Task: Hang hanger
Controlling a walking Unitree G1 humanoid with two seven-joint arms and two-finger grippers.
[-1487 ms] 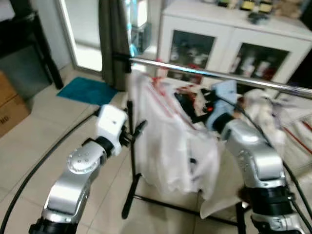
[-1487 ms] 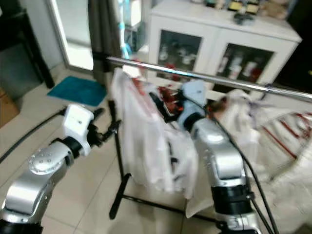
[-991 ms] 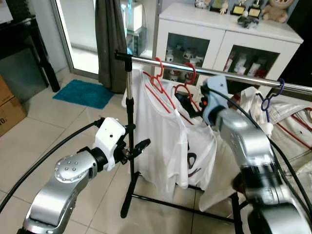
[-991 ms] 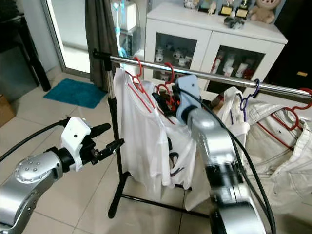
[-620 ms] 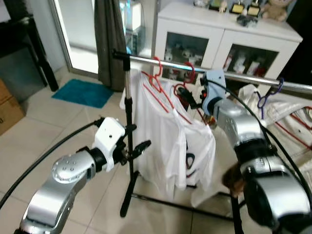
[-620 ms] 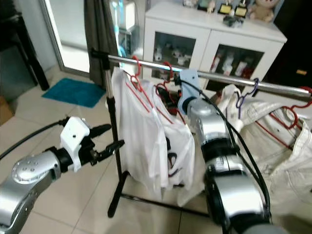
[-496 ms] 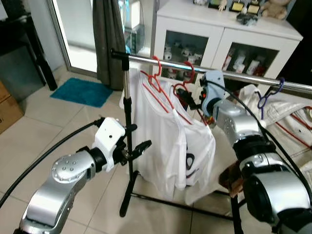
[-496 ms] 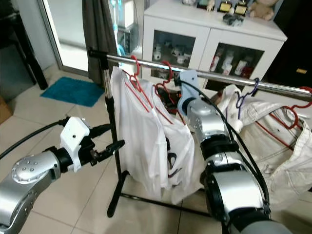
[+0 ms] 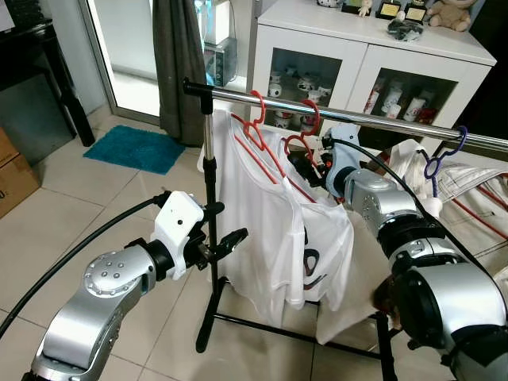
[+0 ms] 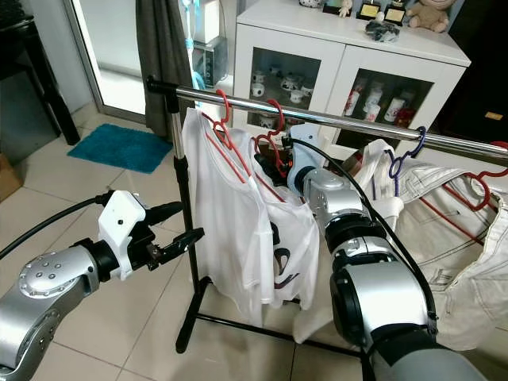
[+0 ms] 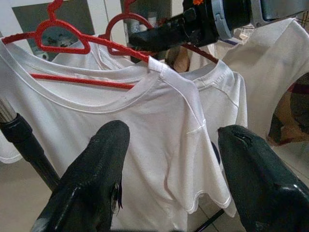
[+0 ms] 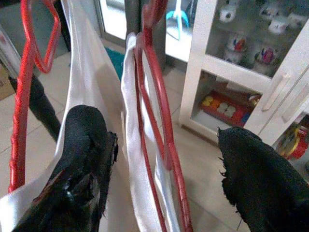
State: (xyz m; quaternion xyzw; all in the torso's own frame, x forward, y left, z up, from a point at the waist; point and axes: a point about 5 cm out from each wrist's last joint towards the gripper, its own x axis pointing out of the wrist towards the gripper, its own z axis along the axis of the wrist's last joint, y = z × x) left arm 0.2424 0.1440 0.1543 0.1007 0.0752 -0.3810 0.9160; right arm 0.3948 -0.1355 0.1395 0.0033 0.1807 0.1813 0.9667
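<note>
Two red hangers carrying white T-shirts hang by their hooks on the silver rail (image 9: pixel 357 119): the first hanger (image 9: pixel 255 131) near the rack post, the second hanger (image 9: pixel 306 131) beside it. My right gripper (image 12: pixel 164 145) is open at the second hanger's neck, and its red wire (image 12: pixel 161 111) passes between the spread fingers (image 12: pixel 87 145) without being clamped. My left gripper (image 9: pixel 228 224) hovers open, low, in front of the first shirt (image 11: pixel 145 125), apart from it.
The black rack post (image 9: pixel 209 262) stands just behind my left gripper. A purple hanger (image 9: pixel 441 155) and beige garments (image 10: pixel 468 230) hang further right on the rail. A white glass-door cabinet (image 9: pixel 357 55) stands behind, with a teal mat (image 9: pixel 135 148) and a cardboard box (image 9: pixel 16 171) to the left.
The blurred view has steadied. My right gripper has sunk a little from the rail to the second hanger's neck. The left arm has shifted at about the same height.
</note>
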